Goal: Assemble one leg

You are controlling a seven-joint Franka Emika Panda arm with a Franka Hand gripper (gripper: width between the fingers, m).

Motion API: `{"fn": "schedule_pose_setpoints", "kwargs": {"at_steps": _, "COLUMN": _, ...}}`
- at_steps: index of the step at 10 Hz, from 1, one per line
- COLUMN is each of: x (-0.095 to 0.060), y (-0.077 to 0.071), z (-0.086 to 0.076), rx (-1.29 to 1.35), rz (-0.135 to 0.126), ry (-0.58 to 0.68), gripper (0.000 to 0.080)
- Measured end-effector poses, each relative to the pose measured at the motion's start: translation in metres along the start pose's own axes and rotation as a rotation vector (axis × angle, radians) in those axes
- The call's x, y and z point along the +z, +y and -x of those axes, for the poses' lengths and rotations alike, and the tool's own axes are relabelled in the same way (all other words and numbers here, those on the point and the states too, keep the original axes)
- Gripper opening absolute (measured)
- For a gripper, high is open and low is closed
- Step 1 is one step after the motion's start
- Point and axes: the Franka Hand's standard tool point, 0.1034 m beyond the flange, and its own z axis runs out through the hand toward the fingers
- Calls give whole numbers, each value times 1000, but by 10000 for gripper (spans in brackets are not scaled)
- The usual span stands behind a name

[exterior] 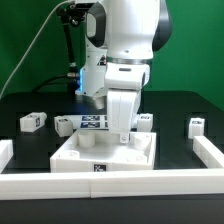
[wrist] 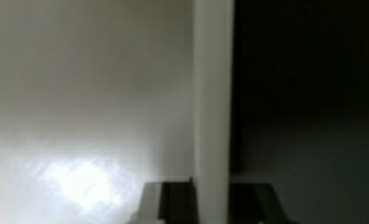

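Two dark fingers of the end effector in wrist view, one either side of a narrow upright white rim. Fingers flush against rim on both sides, so read as clamped on it. Rim part of large flat white square plastic panel. Bright glare patch on panel face to one side of rim, black worktop on the other.

Exterior view: end effector pointing straight down from white robot arm at panel's far edge, towards the exterior view's right. Panel flat on worktop, small black-and-white tag on its near side face.

Small white plastic rectangular legs with black-and-white tags: four counted, all lying on worktop, none in the end effector.
- Leftmost leg: well apart from panel.
- Second leg: just beyond panel's far corner on the exterior view's left.
- Third leg: just behind panel, beside the end effector on the exterior view's right.
- Rightmost leg: well apart from panel.

Thin flat white marker board behind panel, between second leg and arm. Low white border wall along worktop's front and sides.
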Motion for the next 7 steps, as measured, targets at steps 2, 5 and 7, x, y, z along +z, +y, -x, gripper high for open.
{"fn": "schedule_pose_setpoints", "kwargs": {"at_steps": 2, "x": 0, "y": 4, "z": 10, "rx": -161, "rz": -4, "ry": -3, "gripper": 58}}
{"fn": "schedule_pose_setpoints", "kwargs": {"at_steps": 5, "x": 0, "y": 3, "z": -1, "rx": -249, "rz": -6, "ry": -8, "gripper": 58}}
{"fn": "schedule_pose_setpoints", "kwargs": {"at_steps": 7, "x": 0, "y": 3, "z": 0, "rx": -245, "rz": -5, "ry": -8, "gripper": 58}}
